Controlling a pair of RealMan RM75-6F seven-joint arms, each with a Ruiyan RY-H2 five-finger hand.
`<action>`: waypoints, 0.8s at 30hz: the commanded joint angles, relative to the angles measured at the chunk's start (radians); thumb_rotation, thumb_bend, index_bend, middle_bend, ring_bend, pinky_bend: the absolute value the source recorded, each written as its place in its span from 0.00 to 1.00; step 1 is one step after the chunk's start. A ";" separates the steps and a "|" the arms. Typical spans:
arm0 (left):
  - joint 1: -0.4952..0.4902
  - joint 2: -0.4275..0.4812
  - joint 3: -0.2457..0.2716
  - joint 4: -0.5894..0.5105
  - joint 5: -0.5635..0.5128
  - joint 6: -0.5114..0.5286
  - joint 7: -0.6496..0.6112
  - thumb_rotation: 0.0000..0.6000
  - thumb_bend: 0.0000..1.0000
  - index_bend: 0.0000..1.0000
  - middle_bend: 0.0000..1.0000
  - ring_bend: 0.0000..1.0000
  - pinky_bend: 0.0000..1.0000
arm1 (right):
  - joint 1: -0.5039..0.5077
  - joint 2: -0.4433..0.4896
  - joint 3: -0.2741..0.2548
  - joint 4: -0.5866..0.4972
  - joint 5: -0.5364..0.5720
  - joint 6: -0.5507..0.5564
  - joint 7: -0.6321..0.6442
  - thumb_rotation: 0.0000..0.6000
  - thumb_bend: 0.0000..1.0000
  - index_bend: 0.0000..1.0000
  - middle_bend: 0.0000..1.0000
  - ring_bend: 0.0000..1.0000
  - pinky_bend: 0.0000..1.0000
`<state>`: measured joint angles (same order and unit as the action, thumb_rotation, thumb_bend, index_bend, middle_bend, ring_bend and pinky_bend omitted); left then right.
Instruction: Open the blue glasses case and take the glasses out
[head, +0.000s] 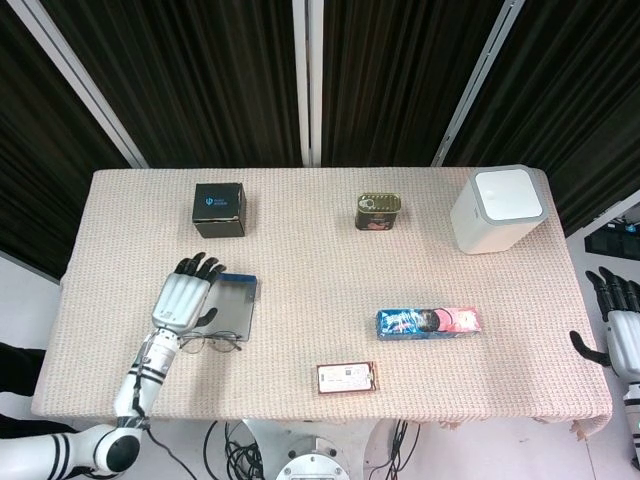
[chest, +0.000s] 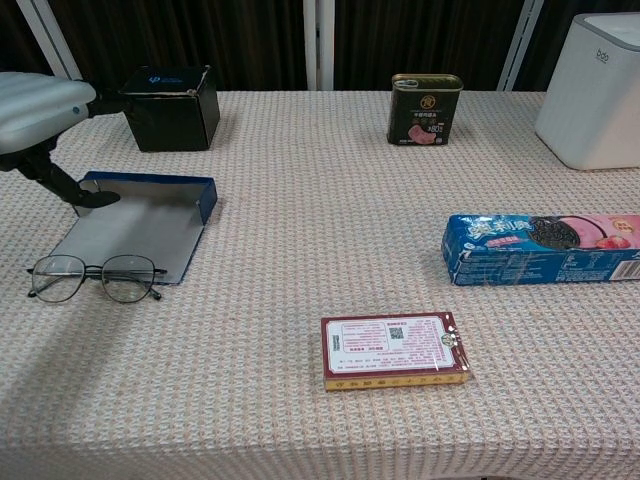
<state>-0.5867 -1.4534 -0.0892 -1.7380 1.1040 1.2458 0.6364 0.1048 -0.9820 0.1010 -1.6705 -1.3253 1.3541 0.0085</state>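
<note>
**Case lies open, glasses out on the cloth at its near edge**

The flat blue glasses case with a grey lining (chest: 140, 225) lies opened on the woven beige tablecloth (chest: 330, 200), in front of the black cardboard box (chest: 172, 94) and nearer the robot. The thin wire-framed glasses (chest: 95, 277) rest on the cloth, touching or overlapping the case's near edge; their long axis runs left to right, roughly parallel to that edge.

The left hand (head: 183, 297) hovers over the case's left side with its fingers spread and nothing in them; in the chest view a dark fingertip sits close to the case's far-left corner, though contact cannot be told. From this hand the glasses lie toward the robot, just beside the wrist. The right hand (head: 622, 330) hovers just beyond the table's right edge, well apart from the case, fingers apart and empty.

By the look of it both steps are done. If the glasses need lifting, the left hand is far nearer and would have to draw back toward the robot.
</note>
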 joint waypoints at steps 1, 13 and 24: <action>0.070 0.101 0.077 -0.154 0.015 0.046 0.042 1.00 0.31 0.27 0.17 0.07 0.21 | 0.001 0.000 0.000 0.004 0.000 -0.005 0.007 1.00 0.24 0.00 0.00 0.00 0.00; 0.153 0.038 0.145 -0.073 0.079 0.037 -0.080 1.00 0.32 0.28 0.19 0.08 0.21 | 0.006 -0.002 -0.004 -0.005 -0.009 -0.010 -0.006 1.00 0.24 0.00 0.00 0.00 0.00; 0.152 -0.033 0.126 0.015 0.066 -0.025 -0.103 1.00 0.32 0.29 0.19 0.08 0.21 | 0.009 -0.002 -0.003 -0.013 0.000 -0.018 -0.019 1.00 0.24 0.00 0.00 0.00 0.00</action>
<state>-0.4345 -1.4822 0.0393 -1.7273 1.1725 1.2241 0.5359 0.1139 -0.9842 0.0982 -1.6835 -1.3250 1.3365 -0.0102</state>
